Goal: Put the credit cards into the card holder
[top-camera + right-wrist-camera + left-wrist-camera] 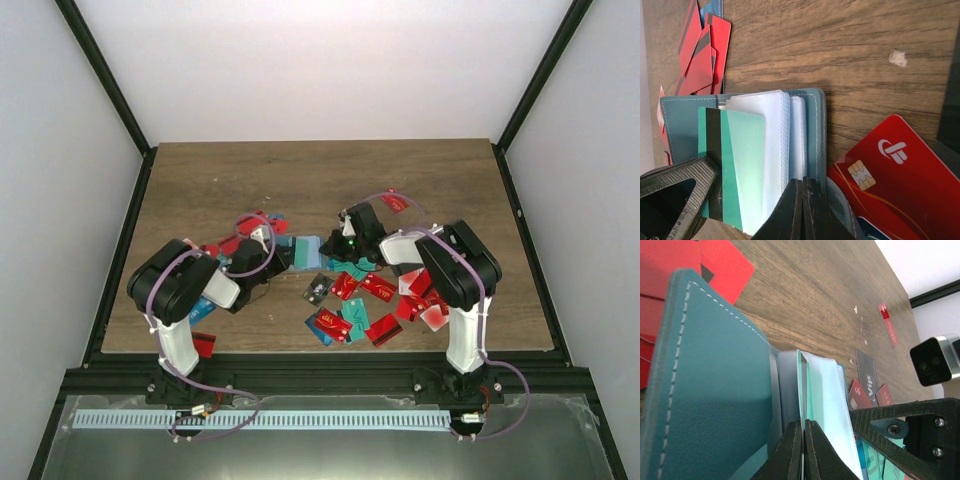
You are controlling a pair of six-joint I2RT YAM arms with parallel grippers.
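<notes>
The teal card holder (pixel 308 250) lies open mid-table between both grippers. In the left wrist view its stitched cover (pixel 715 390) is at the left and its clear sleeves (pixel 827 400) at the right. My left gripper (pixel 803 440) is shut on the thin edge of a teal-green card (pixel 800 385) that stands among the sleeves. In the right wrist view that green card (pixel 737 165), with a black stripe, lies partly in a sleeve. My right gripper (pixel 802 200) is shut on a clear sleeve page (pixel 796 135) next to the holder's right cover (pixel 816 130). In the top view both grippers, left (pixel 288 256) and right (pixel 336 246), touch the holder.
Loose red and teal cards (pixel 355 295) are spread in front of the right arm, and more (pixel 245 228) lie behind the left gripper. A red chip card (pixel 890 170) lies beside the holder. A grey VIP card (pixel 867 372) and red cards (pixel 715 265) lie nearby.
</notes>
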